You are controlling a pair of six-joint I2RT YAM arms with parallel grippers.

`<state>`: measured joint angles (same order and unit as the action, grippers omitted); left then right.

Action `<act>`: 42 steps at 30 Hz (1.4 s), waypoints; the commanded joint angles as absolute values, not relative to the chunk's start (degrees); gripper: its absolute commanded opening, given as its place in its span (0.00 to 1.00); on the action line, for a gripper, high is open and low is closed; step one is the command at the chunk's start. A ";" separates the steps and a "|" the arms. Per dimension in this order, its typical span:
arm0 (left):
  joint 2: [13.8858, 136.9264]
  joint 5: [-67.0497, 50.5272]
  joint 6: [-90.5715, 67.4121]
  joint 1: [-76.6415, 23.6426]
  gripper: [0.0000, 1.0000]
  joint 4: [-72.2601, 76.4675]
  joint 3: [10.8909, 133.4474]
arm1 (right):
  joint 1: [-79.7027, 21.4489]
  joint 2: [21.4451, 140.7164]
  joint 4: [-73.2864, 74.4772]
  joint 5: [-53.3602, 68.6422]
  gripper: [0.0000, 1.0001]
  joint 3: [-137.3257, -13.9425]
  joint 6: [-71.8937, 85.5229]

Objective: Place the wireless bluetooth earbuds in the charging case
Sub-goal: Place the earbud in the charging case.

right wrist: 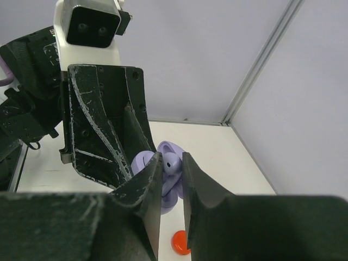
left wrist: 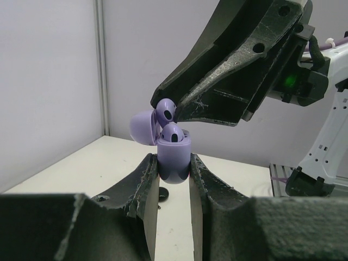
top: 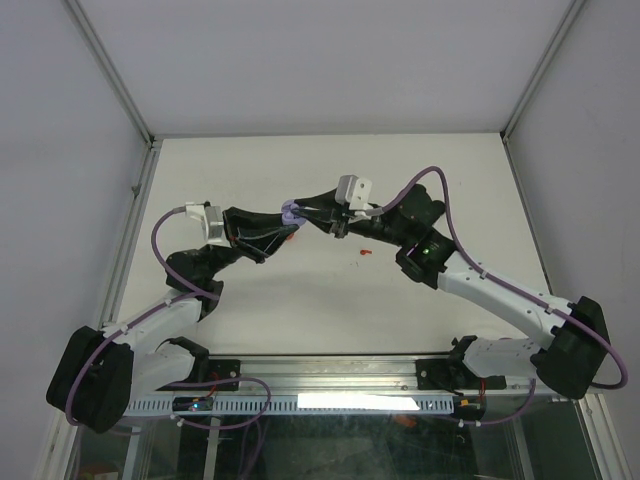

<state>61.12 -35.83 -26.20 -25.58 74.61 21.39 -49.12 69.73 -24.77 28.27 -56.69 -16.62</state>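
Note:
My left gripper (left wrist: 174,159) is shut on the lilac charging case (left wrist: 174,163) and holds it upright above the table, with its lid (left wrist: 142,126) open to the left. One lilac earbud (left wrist: 173,134) sits in the case. My right gripper (right wrist: 172,159) is shut on a second lilac earbud (right wrist: 173,161), held just above the case's open top (right wrist: 169,190); this bud also shows in the left wrist view (left wrist: 165,110). In the top view the two grippers meet at the case (top: 291,211) at the table's middle.
A small red piece (top: 365,250) lies on the table right of the grippers, and another (top: 293,238) lies just under them. A red round object (right wrist: 181,243) shows below my right fingers. A dark round object (left wrist: 162,194) lies under the case.

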 commanded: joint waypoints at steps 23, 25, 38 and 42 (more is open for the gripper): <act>60.12 -29.51 -28.38 -26.66 0.00 77.66 22.34 | -49.75 67.78 -35.76 28.41 0.18 -53.61 -8.53; 59.98 -29.53 -28.15 -26.62 0.00 77.91 22.21 | -49.75 67.81 -34.73 27.83 0.21 -53.74 -8.82; 57.38 -29.40 -21.60 -26.62 0.00 73.77 21.23 | -49.74 65.10 -25.54 25.12 0.50 -56.33 -9.74; 56.97 -29.19 -19.02 -26.63 0.00 71.42 21.01 | -49.75 64.31 -24.38 25.12 0.50 -56.66 -9.74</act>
<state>58.24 -30.15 -23.00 -26.28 72.99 21.37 -49.39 66.87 -24.84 26.13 -53.69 -9.63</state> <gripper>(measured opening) 0.247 0.498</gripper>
